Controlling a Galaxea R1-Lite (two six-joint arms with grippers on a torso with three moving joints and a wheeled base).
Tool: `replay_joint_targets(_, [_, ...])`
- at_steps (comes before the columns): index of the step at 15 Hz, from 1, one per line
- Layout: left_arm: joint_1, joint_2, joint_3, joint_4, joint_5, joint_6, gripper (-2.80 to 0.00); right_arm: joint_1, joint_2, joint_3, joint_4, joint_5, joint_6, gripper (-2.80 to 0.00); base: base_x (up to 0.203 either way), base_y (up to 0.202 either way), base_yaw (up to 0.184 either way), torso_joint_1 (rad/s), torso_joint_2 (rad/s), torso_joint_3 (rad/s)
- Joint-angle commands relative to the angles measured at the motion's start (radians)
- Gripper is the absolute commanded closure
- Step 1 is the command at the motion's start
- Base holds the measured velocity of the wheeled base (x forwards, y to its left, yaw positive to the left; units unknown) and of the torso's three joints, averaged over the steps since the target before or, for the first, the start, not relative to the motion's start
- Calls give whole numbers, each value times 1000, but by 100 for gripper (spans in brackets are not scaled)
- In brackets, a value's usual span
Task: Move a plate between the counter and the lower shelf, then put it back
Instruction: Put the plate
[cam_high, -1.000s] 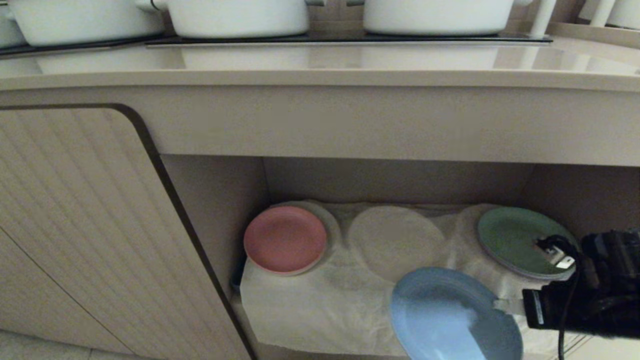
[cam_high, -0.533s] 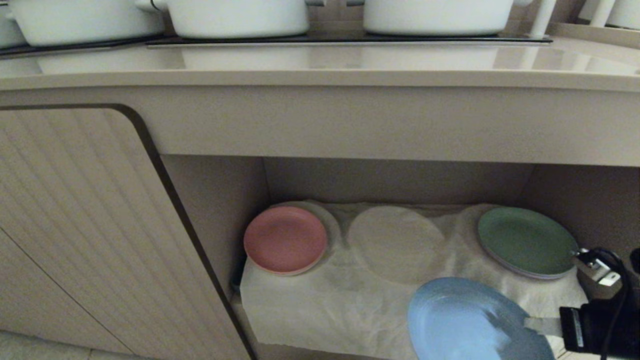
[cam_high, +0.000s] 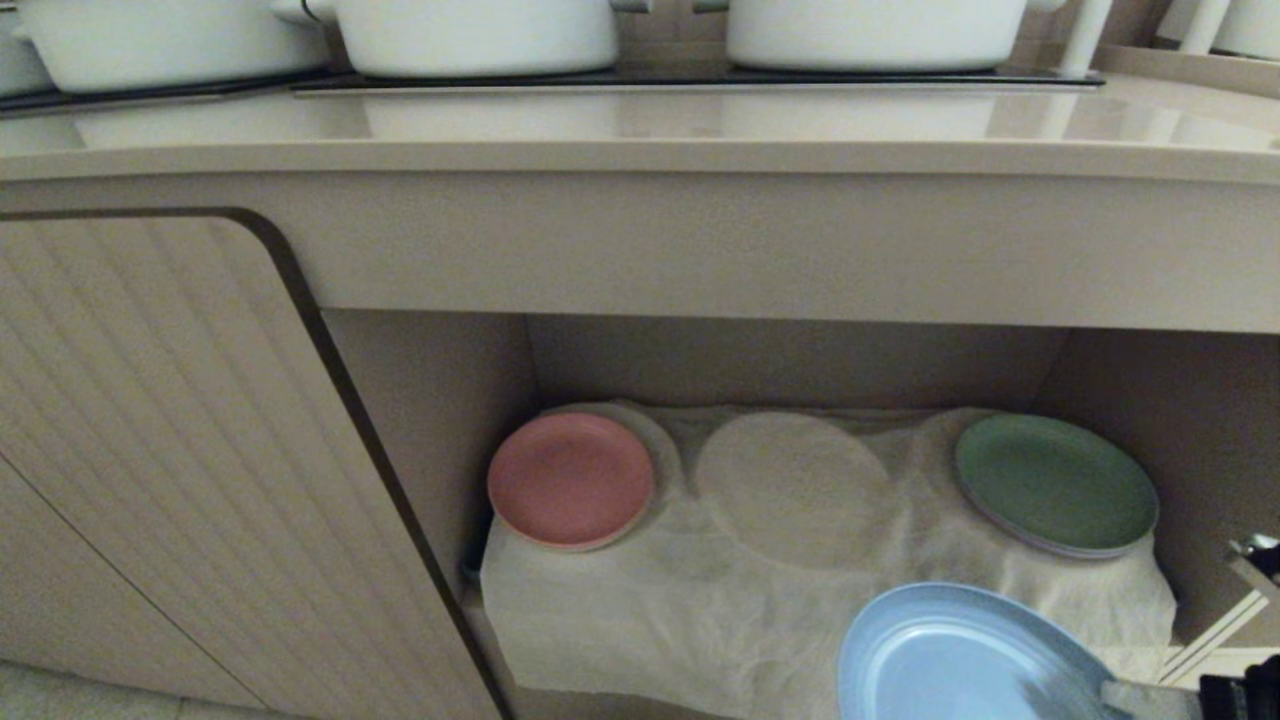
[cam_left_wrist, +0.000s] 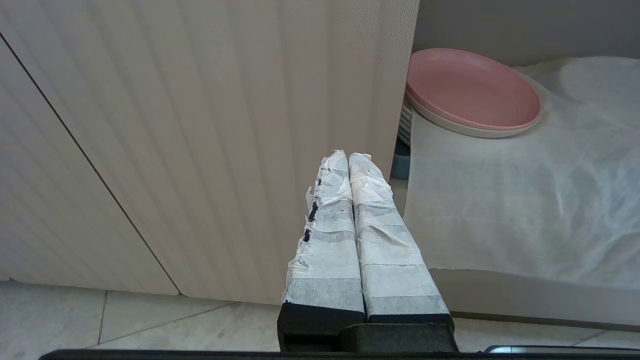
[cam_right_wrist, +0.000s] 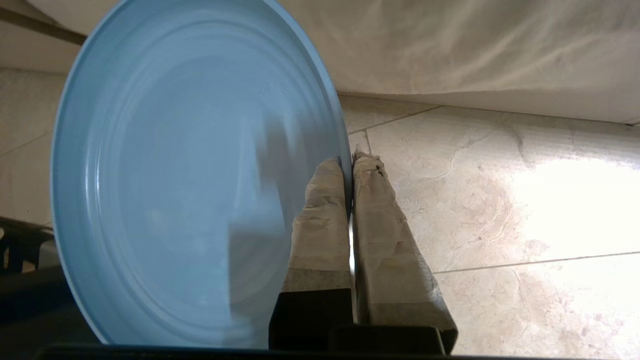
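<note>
Plate (cam_high: 960, 660) in right claw (cam_right_wrist: 350, 162); pink plate (cam_high: 570, 480), green plate (cam_high: 1055, 485) behind.

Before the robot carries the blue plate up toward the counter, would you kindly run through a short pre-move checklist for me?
1. Grip: right claw shut on the rim of the plate: ok.
2. Plate out of the lower shelf: it hangs in front of the shelf's front edge, over the floor: ok.
3. Pink plate and green plate undisturbed on the white cloth: ok.
4. Landing room on the counter: bare strip in front of the white pots: ok.
5. Left claw shut, parked by the ribbed cabinet door: ok.
6. Grip firm enough for the lift: cannot tell.
</note>
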Motion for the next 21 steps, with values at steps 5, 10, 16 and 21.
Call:
replay_joint_targets(5, [0,0,0,0,0,-1,0,-1,-234,41,160,-22,2,0,0,0,0,0,0,0])
replay_joint_targets(10, [0,0,0,0,0,0,0,0,-268,93,203,-119,6,0,0,0,0,0,0,0])
replay_joint_targets(16, [0,0,0,0,0,0,0,7,-264,86,192,-110,13,0,0,0,0,0,0,0])
replay_joint_targets(21, [0,0,0,0,0,0,0,25,-264,49,187,-108,65,0,0,0,0,0,0,0])
